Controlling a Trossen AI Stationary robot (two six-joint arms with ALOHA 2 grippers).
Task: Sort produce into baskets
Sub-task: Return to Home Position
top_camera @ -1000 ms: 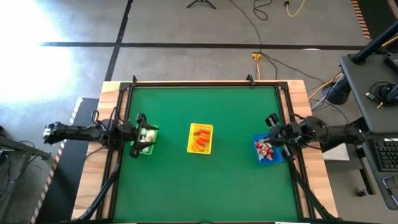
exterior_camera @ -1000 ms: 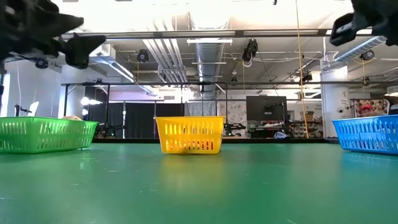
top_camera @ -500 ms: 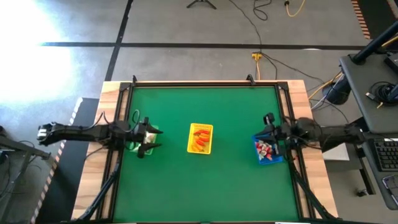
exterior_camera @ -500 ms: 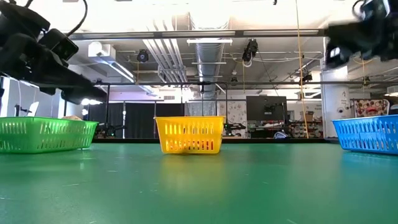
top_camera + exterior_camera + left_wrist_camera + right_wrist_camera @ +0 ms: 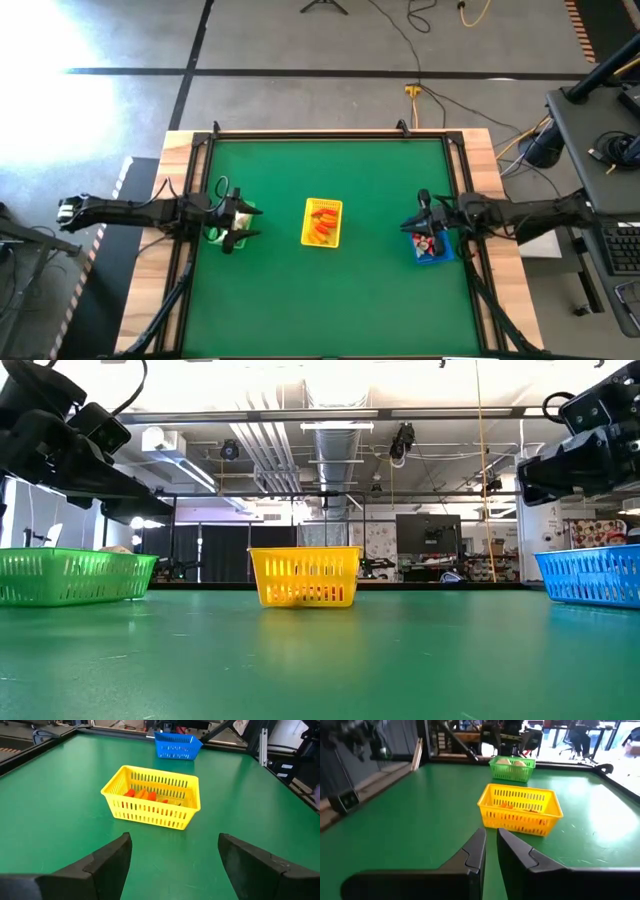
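Observation:
Three baskets stand in a row across the table: green (image 5: 222,230) at the left, yellow (image 5: 322,222) in the middle, blue (image 5: 436,248) at the right. Orange pieces (image 5: 142,794) lie in the yellow basket, red-and-white pieces (image 5: 428,240) in the blue one, and cream pieces (image 5: 512,762) in the green one. My left gripper (image 5: 175,840) is open and empty above the green basket's right side (image 5: 243,222). My right gripper (image 5: 490,837) is shut and empty above the blue basket's left far corner (image 5: 418,212). Both grippers point toward the yellow basket.
Bare green table top (image 5: 330,300) lies in front of and behind the basket row. A black frame (image 5: 330,136) runs round the table. Both arms (image 5: 60,440) (image 5: 575,450) hang above basket height in the low view.
My left gripper has come down a little over the green basket and shifted slightly toward the table's right. My right gripper has gone toward the table's left and come lower over the blue basket. The baskets have stayed in place.

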